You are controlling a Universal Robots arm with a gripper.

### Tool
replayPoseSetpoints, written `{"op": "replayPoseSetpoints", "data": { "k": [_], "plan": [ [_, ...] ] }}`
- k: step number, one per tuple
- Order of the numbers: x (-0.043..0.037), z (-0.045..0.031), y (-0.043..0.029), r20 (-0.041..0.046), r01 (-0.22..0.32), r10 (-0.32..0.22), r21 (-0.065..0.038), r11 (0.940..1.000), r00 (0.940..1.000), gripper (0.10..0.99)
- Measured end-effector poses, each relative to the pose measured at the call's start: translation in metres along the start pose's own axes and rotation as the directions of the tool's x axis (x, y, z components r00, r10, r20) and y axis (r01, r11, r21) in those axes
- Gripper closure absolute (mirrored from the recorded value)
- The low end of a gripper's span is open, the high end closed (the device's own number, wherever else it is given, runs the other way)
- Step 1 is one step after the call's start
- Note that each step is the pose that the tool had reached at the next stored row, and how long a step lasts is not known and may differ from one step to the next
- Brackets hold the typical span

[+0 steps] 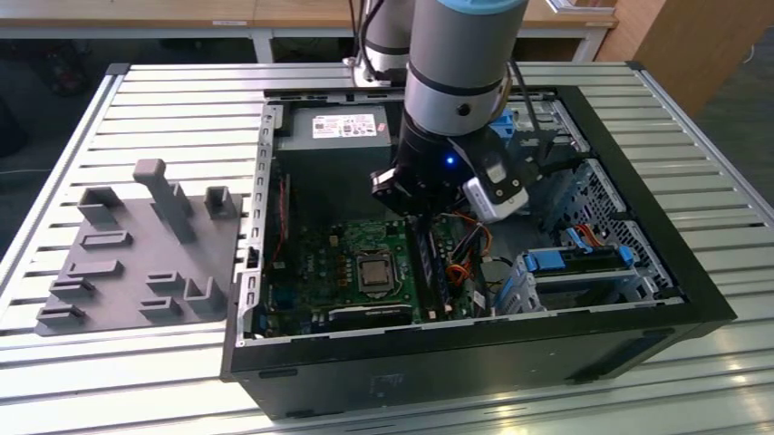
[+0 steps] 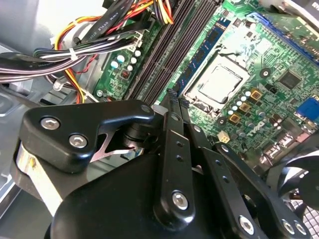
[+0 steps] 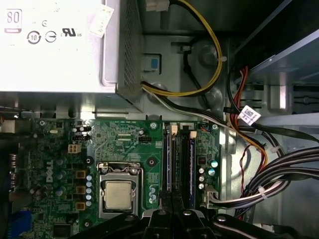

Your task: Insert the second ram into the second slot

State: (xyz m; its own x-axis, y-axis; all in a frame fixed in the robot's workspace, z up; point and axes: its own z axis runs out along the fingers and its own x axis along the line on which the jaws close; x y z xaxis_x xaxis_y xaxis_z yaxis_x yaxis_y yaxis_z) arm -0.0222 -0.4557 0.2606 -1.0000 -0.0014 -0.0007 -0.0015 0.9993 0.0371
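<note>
The fixture plate (image 1: 133, 263) lies on the table (image 1: 181, 100), to the exterior view's left of the computer case (image 1: 484, 362) — motherboard (image 1: 326, 263) inside.

Slatted table (image 1: 158, 109), open computer case (image 1: 484, 362), grey fixture (image 1: 121, 263)

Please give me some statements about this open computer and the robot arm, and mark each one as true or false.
1. The computer case lies open on a slatted metal table. True.
2. A cooler with a fan covers the processor. False: the processor's metal lid is bare.
3. The gripper hangs over the motherboard, inside the case. True.
4. The grey fixture tray lies at the exterior view's right of the case. False: it lies at the left.
</note>
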Motion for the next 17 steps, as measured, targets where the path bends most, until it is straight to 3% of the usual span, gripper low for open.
{"op": "replayPoseSetpoints", "data": {
  "k": [17],
  "plan": [
    [-0.0012, 0.0118, -0.0004, 0.0003, -0.009, 0.009, 0.000, 1.0000, 1.0000, 0.973]
  ]
}}
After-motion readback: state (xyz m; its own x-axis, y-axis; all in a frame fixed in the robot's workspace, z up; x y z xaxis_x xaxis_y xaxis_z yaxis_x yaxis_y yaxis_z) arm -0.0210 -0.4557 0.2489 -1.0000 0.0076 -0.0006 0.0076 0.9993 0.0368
